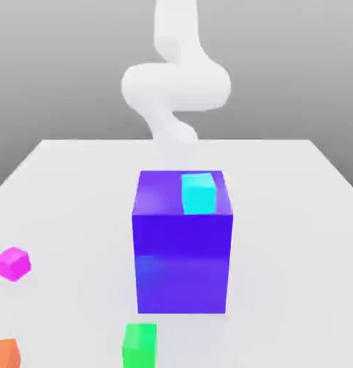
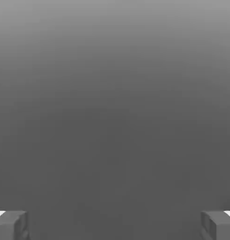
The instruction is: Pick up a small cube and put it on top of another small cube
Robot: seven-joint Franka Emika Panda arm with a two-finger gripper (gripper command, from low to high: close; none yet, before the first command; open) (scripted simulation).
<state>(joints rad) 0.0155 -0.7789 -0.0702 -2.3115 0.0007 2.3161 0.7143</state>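
A white robot arm (image 1: pixel 175 83) rises behind a pale grey surface (image 1: pixel 294 215) in the exterior view, curling above the far edge; its hand end cannot be made out there. In the hand view, two grey fingertips (image 2: pixel 11 225) sit at opposite corners of the picture with a wide gap between them and nothing held, so the jaws are released; beyond them lies only a plain grey backdrop, which suggests the hand is not pointed down at the cubes.

The small magenta cube (image 1: pixel 12 263), the thing to be picked up, rests on the surface near the exterior view's left edge, well apart from everything else. The small green cube (image 1: pixel 140 345), the one to be stacked on, sits at the near edge, just in front of a large blue-violet cube (image 1: pixel 182 244) that stands mid-surface. A small cyan cube (image 1: pixel 198 192) rests on top of that large cube, toward its near right corner. A small orange cube (image 1: pixel 3 353) peeks in at the near left corner.

The magenta cube lies forward of the arm and off to the exterior view's left, so the coming reach probably has to travel forward and leftward, passing beside the tall blue-violet cube, not over it; no grasp has begun.
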